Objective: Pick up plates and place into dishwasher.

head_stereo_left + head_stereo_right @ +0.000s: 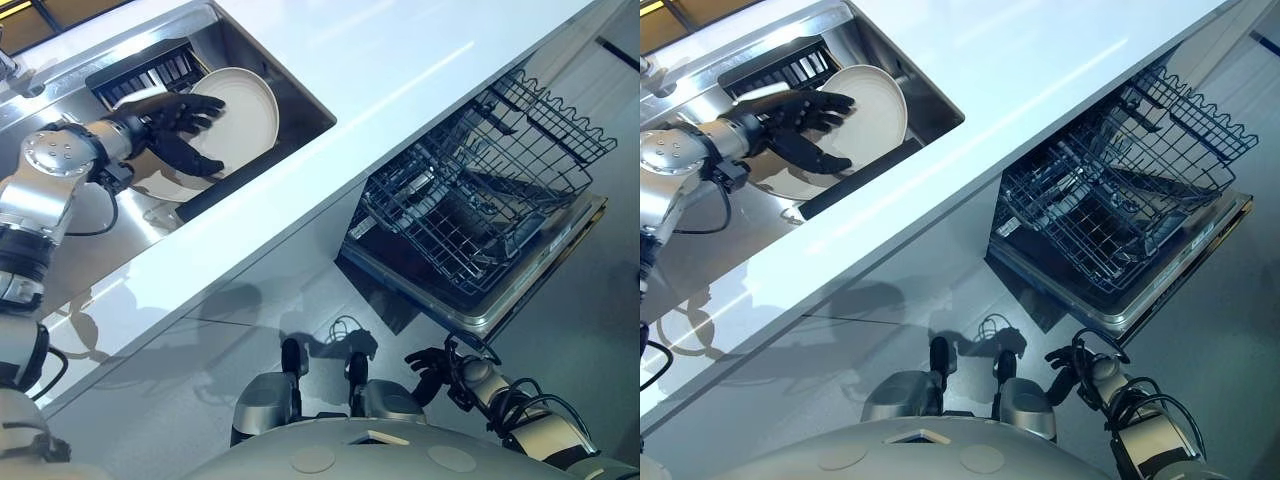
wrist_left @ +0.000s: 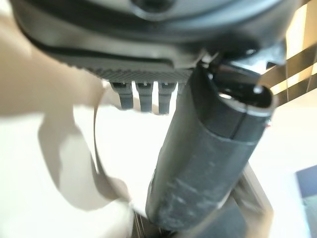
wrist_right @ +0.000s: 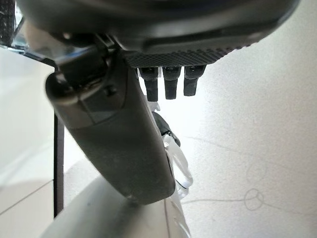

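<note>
Inside sink (image 1: 300, 100): two plates (image 1: 245, 115), left hand (image 1: 165, 120) fingers spread over top one; right hand (image 1: 432, 368) fingers relaxed.

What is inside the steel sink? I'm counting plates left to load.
A round cream plate tilted in the stainless steel sink, under the open left robot hand. A dark slotted rack sits behind. Anything beneath is covered.

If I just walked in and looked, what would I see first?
First you'd spot the robot's left hand spread across a big cream plate tilted up in the steel sink, fingers and thumb over its face. Next, the pulled-out wire dishwasher rack below the white counter. The right hand hangs low near the floor, holding nothing.
</note>
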